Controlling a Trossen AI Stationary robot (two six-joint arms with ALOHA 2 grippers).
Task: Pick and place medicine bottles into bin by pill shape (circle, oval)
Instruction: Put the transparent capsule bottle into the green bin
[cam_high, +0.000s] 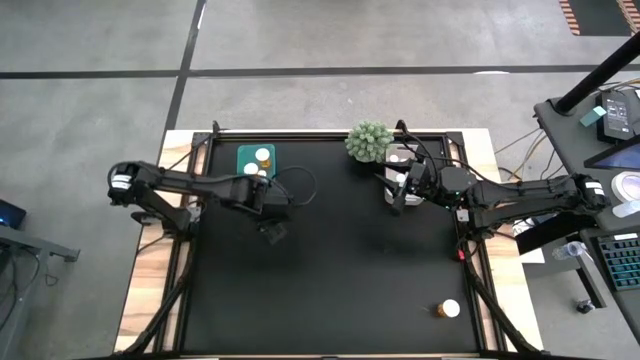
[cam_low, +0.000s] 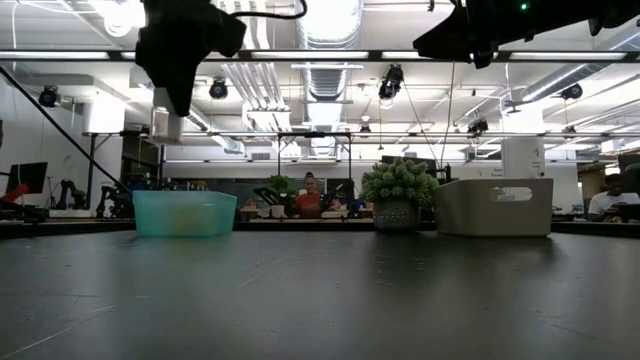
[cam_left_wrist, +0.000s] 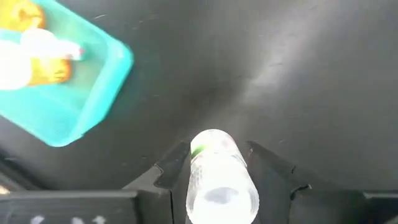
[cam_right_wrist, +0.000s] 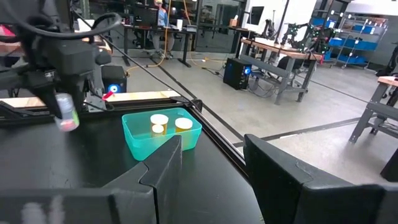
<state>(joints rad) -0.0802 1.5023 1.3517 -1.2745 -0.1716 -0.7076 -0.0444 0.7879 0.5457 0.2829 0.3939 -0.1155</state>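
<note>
My left gripper (cam_high: 272, 230) is shut on a small pale clear bottle (cam_left_wrist: 214, 177), high above the table, just on the near side of the teal bin (cam_high: 258, 160). The teal bin holds white-capped amber bottles (cam_right_wrist: 166, 123). The held bottle also shows in the low view (cam_low: 165, 125) and the right wrist view (cam_right_wrist: 65, 113). My right gripper (cam_right_wrist: 211, 155) is open and empty, held high beside the grey bin (cam_high: 400, 157). One amber bottle with a white cap (cam_high: 447, 310) stands alone on the mat near the table's front right. My left gripper pinches the clear bottle's body (cam_left_wrist: 214, 163) between its two fingers (cam_left_wrist: 174, 163). The fingers point down and the bottle lies along them, its lower end (cam_low: 165, 132) sticking out below the fingertips. The bottle hangs clear of the table.
A spiky green plant ball in a pot (cam_high: 368, 141) stands at the far edge, between the teal bin and the grey bin (cam_low: 495, 207). The black mat (cam_high: 330, 280) is bare across the middle. People and benches show in the room behind the table.
</note>
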